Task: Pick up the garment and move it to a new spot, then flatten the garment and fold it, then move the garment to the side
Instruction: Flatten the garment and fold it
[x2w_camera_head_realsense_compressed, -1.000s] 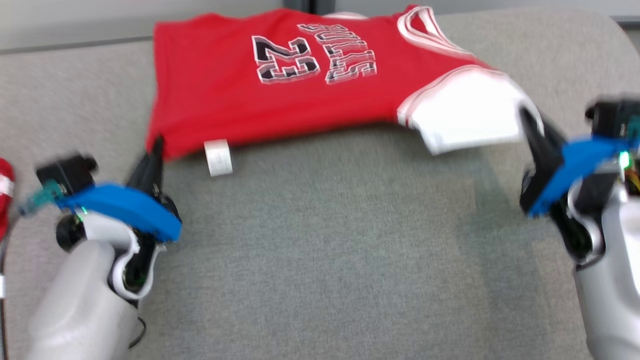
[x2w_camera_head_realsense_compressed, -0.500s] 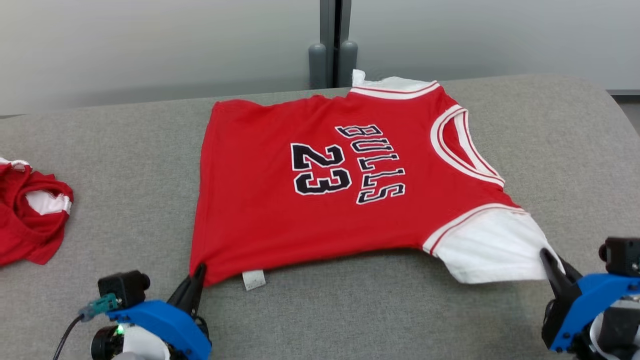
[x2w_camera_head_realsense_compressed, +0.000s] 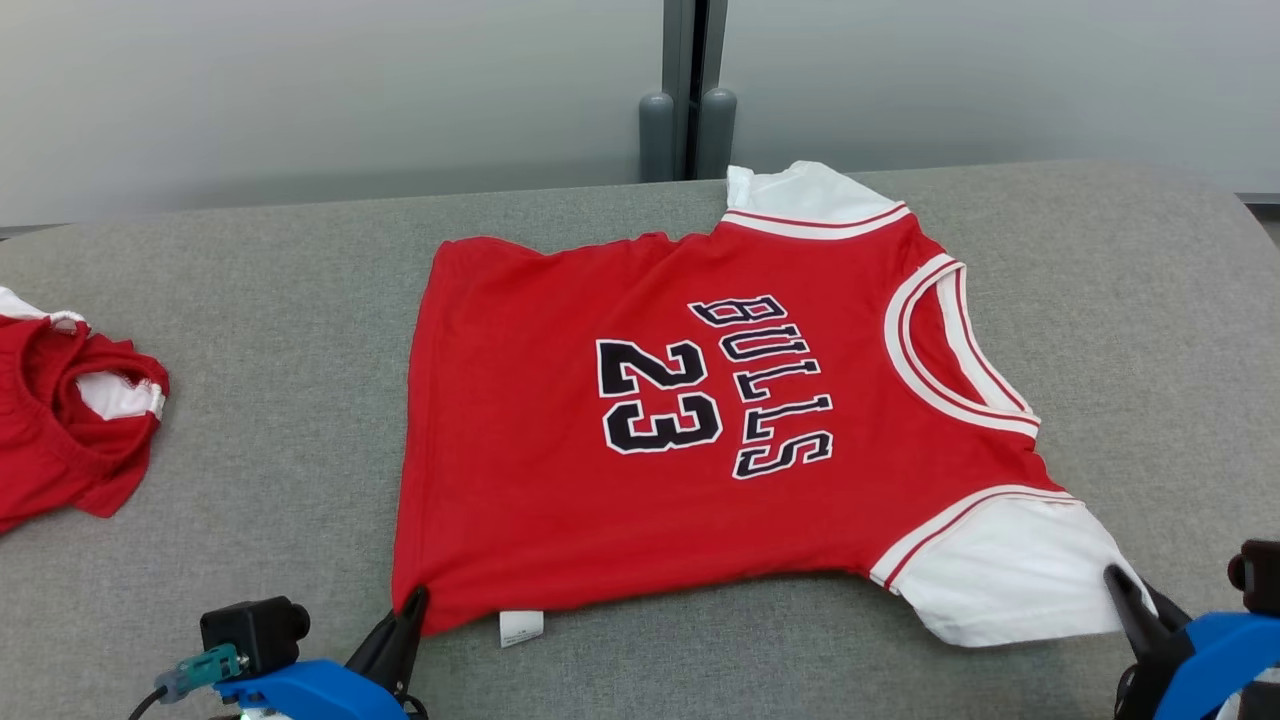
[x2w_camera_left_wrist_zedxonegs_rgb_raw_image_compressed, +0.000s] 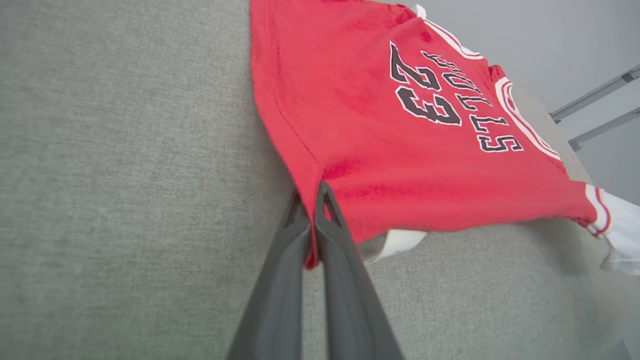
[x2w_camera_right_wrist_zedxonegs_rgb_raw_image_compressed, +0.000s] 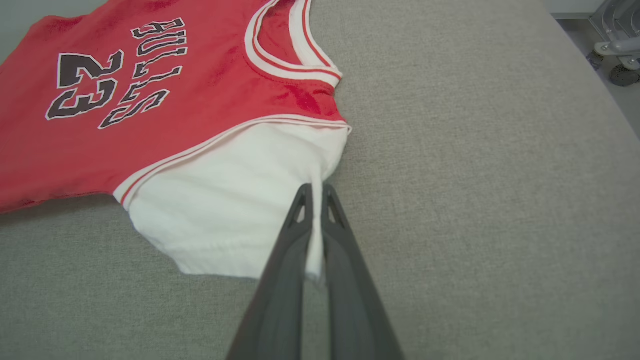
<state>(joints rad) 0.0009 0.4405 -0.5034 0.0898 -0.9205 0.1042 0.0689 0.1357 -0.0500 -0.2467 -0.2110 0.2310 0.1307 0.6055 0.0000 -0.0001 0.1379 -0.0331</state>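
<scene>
Garment front and centre: a red jersey with white sleeves, spread face-up across the middle of the grey padded table. Its hem points to the left edge and its collar to the right.

The left gripper is pinched tight on the near hem corner, with red cloth squeezed between its two dark fingers. The right gripper is clamped just as hard on the outer edge of the near white sleeve. So it's a two-point hold along the side closest to the front edge, and the near edge between the grips is held a little off the table.

This looks like light, limp stuff with no stiffness at all. It should sag between the grips once fully lifted, and it may drag and bunch on that textured table cover. Seamed edges are the sensible places to bite, since hem corners and sleeve cuffs give the fingers a thicker bit to grip. Both grips are already on spots like that.

A small white label pokes out along the near side seam. A second red garment lies crumpled at the left edge, well apart from the jersey.
</scene>
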